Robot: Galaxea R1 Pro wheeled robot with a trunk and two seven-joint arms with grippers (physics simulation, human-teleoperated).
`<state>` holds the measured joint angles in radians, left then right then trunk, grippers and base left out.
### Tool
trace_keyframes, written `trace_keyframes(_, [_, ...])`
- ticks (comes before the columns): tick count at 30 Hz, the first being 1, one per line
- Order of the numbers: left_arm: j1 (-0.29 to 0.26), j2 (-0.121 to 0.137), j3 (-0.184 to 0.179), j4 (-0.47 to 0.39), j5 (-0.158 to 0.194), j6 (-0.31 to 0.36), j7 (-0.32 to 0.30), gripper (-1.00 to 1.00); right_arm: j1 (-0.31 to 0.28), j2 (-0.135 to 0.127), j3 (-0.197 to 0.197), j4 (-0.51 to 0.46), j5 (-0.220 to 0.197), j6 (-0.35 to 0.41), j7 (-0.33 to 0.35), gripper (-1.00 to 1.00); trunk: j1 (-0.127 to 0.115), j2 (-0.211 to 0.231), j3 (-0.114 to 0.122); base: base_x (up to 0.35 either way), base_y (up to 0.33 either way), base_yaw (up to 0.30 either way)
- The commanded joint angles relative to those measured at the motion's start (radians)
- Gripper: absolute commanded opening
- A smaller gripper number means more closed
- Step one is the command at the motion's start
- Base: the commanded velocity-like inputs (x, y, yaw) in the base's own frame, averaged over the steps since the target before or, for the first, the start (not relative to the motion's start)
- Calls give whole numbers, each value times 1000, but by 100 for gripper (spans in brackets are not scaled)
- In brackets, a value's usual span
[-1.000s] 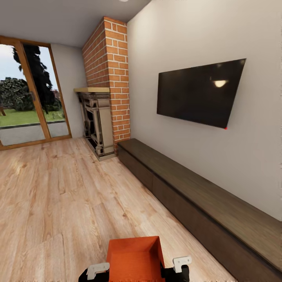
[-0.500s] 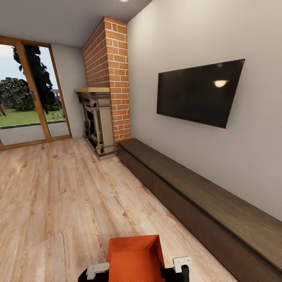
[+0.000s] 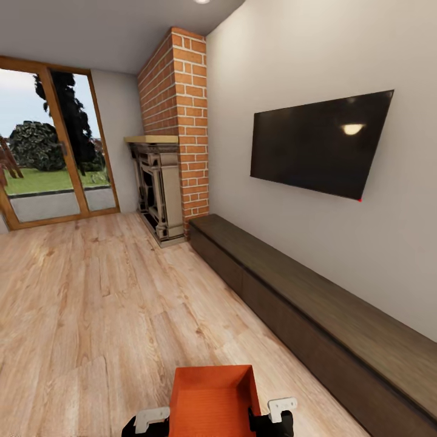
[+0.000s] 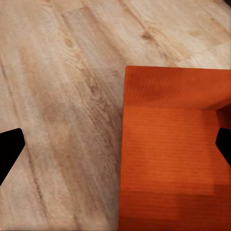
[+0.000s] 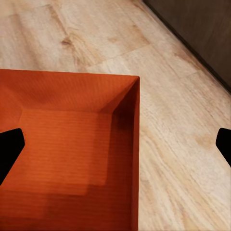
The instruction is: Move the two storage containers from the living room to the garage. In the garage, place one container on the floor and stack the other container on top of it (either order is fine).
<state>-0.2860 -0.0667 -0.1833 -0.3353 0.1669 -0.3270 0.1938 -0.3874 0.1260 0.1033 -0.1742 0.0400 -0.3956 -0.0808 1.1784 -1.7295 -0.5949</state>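
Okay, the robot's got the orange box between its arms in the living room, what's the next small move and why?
Probably keep turning the base away from the TV wall toward an exit, holding the arms steady. The container sits between the left gripper and right gripper, one wall inside each gripper's spread fingers. Below it is wood floor, not garage concrete, and the cabinet blocks the right.

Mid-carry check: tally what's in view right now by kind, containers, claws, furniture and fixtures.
Orange storage container: 1
Claws: 2, left claw and right claw
Wall TV: 1
Long dark cabinet: 1
Brick fireplace: 1
Glass doors: 1 set
Total: 7
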Motion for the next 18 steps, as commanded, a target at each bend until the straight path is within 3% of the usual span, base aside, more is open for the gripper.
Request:
trace_keyframes(1, [-1,1,-9,1,10,-4,6,100,-1,0,7,1,4,-2,-8,100,0,0,-1,0,0,48])
trace_keyframes(12, [-1,2,-8,1,9,-4,6,100,-1,0,6,1,4,-2,-8,100,0,0,-1,0,0,14])
trace_keyframes(18, [-1,2,-8,1,9,-4,6,100,-1,0,6,1,4,-2,-9,100,0,0,-1,0,-48,143])
